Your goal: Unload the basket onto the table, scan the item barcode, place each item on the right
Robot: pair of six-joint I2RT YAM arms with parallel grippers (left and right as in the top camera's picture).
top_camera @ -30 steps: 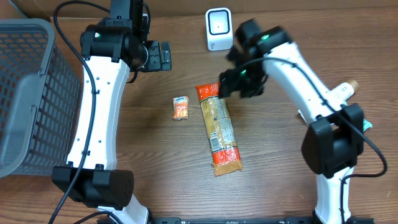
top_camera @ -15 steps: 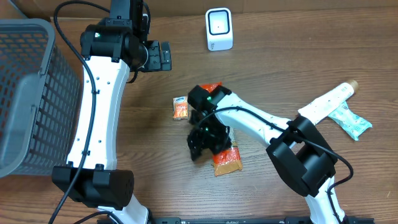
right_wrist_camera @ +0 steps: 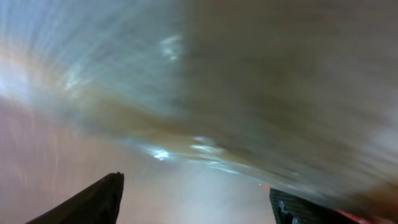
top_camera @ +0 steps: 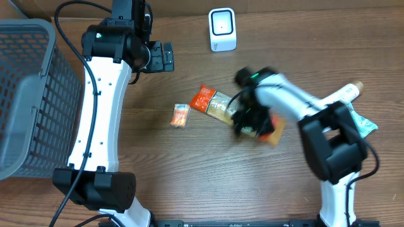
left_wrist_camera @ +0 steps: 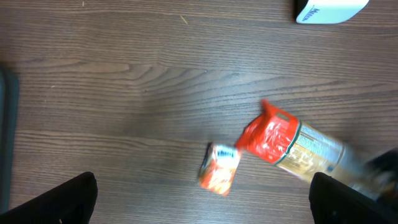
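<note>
Right claw sits across the middle of the long orange-ended snack pack, fingers set wide apart; motion blur hides whether they grip it. The pack runs slantwise from 10 o'clock to 4 o'clock. A small orange packet lies on the tabletop at 9 o'clock, apart from the pack. The barcode scanner stands at 12 o'clock. Left claw hangs fully open at 10 o'clock.

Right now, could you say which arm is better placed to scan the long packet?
Right: the right gripper sits over the long packet, though blur hides any grip; the left gripper hangs open, apart.
</note>
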